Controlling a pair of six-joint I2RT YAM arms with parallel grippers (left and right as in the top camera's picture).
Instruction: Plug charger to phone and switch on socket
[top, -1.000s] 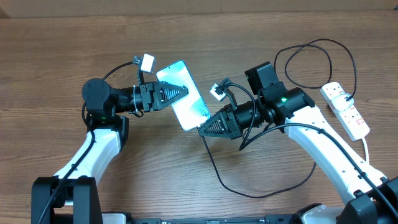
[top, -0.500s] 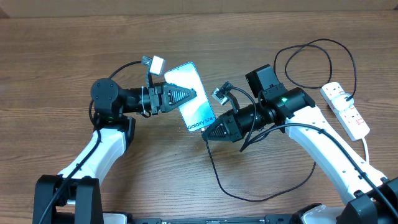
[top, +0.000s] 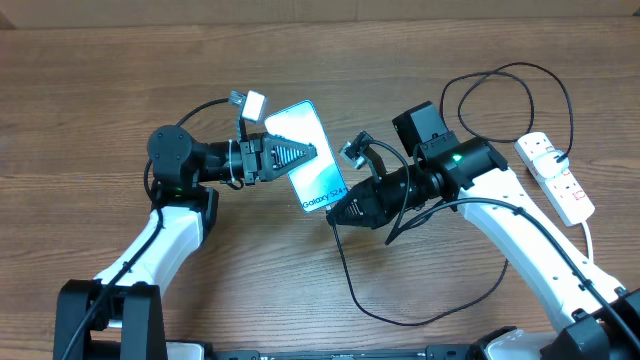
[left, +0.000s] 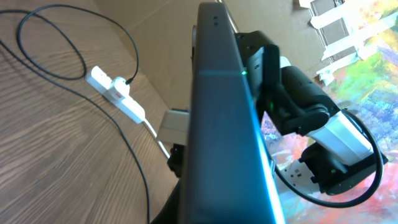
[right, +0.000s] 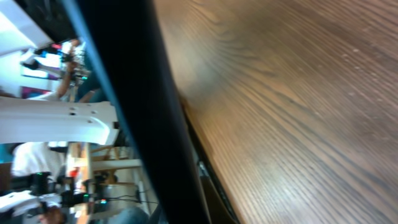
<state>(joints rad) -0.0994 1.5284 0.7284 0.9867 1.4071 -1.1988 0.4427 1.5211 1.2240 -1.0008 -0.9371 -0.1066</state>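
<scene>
The plug tip of the charger cable (top: 345, 270) is hidden. In the overhead view the cable disappears under the tips of the right gripper (top: 335, 216), at the lower corner of the phone (top: 322, 178), so it is not clear whether the plug is in the port. The right fingers taper together and pinch that end of the cable.

The right wrist view is blurred and hard to read. A dark slanted band fills its left half, and its own fingers cannot be told apart from the phone's edge.

The left gripper (top: 310, 152) is clamped on the phone's left edge and holds it tilted just left of centre frame. In the left wrist view only the phone's dark side shows, and it blocks out only part of the right arm.

The table (top: 100, 60) is brown wood-grain. Past it, the left wrist view shows a plain brown wall and a brightly coloured, painted-looking surface.

The white power strip (top: 558, 177) lies at the right edge of the overhead frame. It has red switches, the black cable loops up to it, and its thick white cord (top: 590, 235) trails downward.

The lit pale blue screen reads "Galaxy S24" near its lower end. No other lettering is legible.
</scene>
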